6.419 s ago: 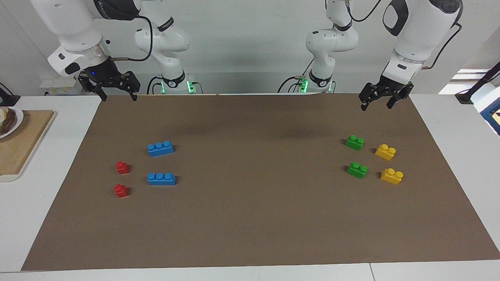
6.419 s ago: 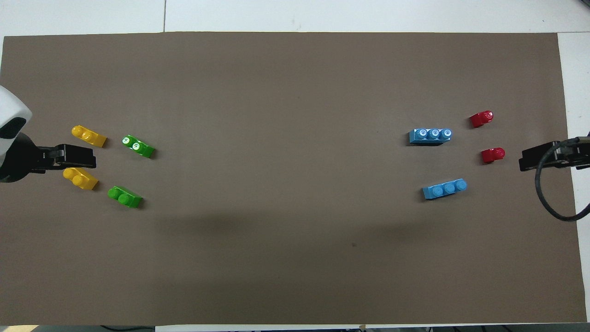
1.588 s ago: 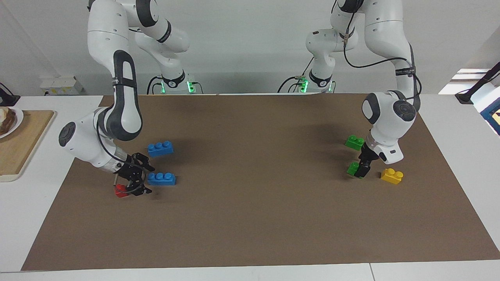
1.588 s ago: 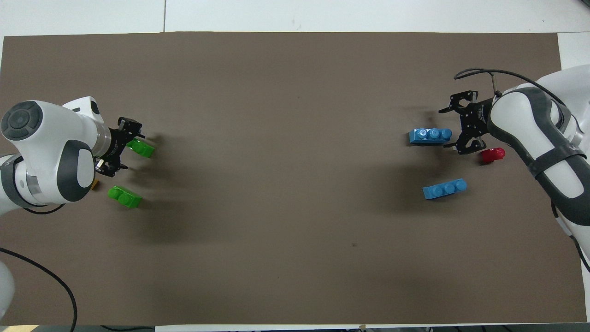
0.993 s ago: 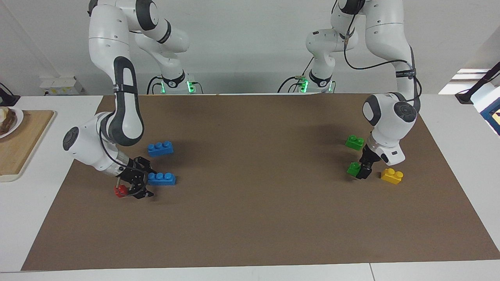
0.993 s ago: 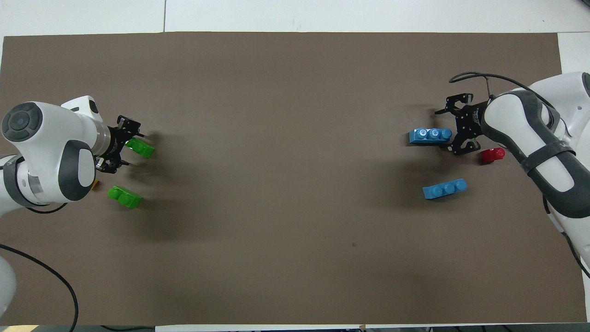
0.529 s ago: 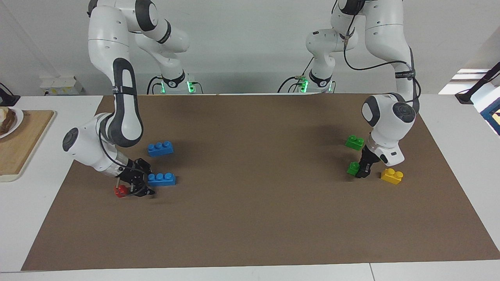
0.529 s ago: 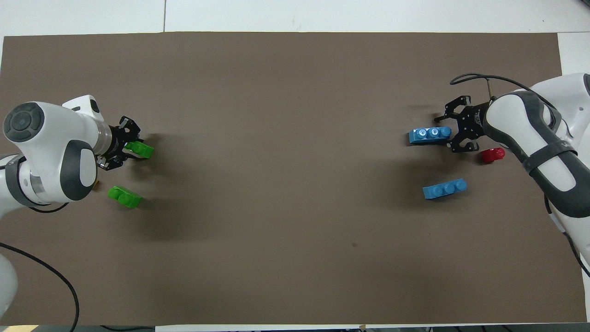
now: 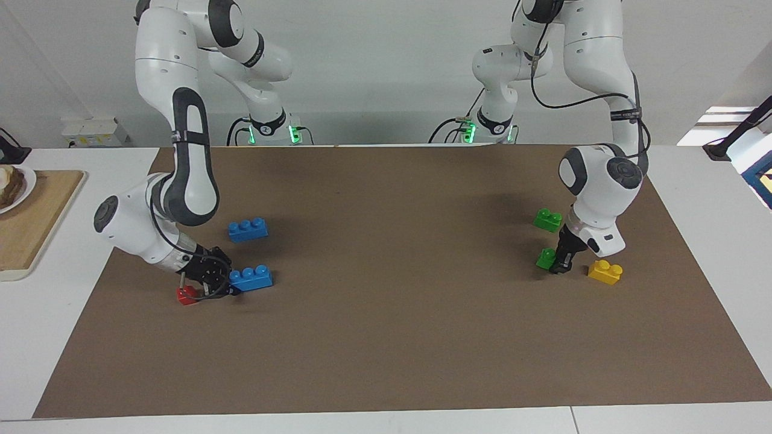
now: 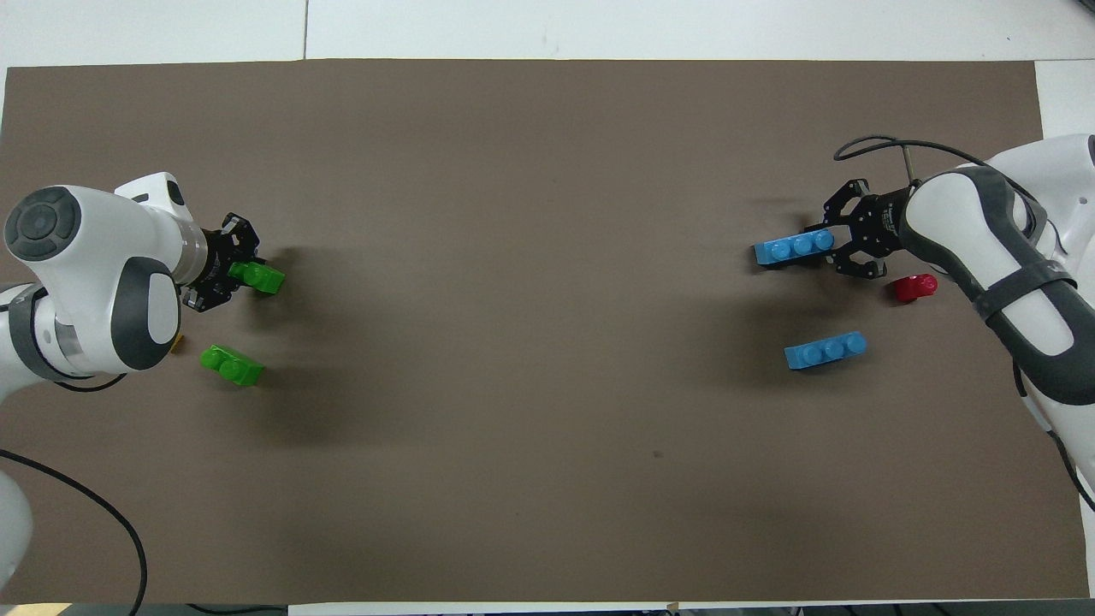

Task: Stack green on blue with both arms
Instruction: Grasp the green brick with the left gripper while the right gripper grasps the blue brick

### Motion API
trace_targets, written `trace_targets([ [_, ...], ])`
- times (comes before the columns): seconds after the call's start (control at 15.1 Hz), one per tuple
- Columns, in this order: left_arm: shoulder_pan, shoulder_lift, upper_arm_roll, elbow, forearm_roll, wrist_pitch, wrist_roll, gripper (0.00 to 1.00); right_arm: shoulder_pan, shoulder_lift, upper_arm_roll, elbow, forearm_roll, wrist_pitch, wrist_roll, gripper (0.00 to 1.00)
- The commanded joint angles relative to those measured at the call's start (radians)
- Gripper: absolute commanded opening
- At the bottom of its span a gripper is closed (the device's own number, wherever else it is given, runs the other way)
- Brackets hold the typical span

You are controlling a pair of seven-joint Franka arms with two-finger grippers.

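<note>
Looks like the grab step on both ends. The left gripper (image 9: pixel 564 260) has its jaws clamped on a green brick (image 9: pixel 546 258) down on the worktop, and the right gripper (image 9: pixel 218 282) has its jaws pinched around the end of a blue brick (image 9: pixel 251 278). Next move, I'd guess: lift both and bring them together, studs lined up.

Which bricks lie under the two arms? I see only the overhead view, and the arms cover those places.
Observer: In the facing view, one yellow brick lies on the mat beside the left gripper.
Operator: And under the right arm?
Observer: A red brick lies close beside the right gripper, apart from the blue brick that it grips.
Operator: Is the held green brick high up?
Observer: No. The held green brick is low, at about mat level; I cannot tell if it touches the mat.
</note>
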State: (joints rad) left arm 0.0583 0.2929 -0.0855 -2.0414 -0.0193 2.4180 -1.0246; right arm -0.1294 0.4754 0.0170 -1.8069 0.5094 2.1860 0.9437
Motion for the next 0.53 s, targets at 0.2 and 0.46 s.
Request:
trace_targets([
  [0.2, -0.051, -0.014, 0.004, 0.118, 0.018, -0.163, -0.122, 0.0, 0.03, -0.001, 0.004, 0.104, 0.072, -0.076, 0.125, 0.0],
  [0.46, -0.103, -0.047, 0.004, 0.168, 0.018, -0.25, -0.305, 0.0, 0.117, -0.009, 0.003, 0.162, 0.087, -0.112, 0.314, 0.0],
])
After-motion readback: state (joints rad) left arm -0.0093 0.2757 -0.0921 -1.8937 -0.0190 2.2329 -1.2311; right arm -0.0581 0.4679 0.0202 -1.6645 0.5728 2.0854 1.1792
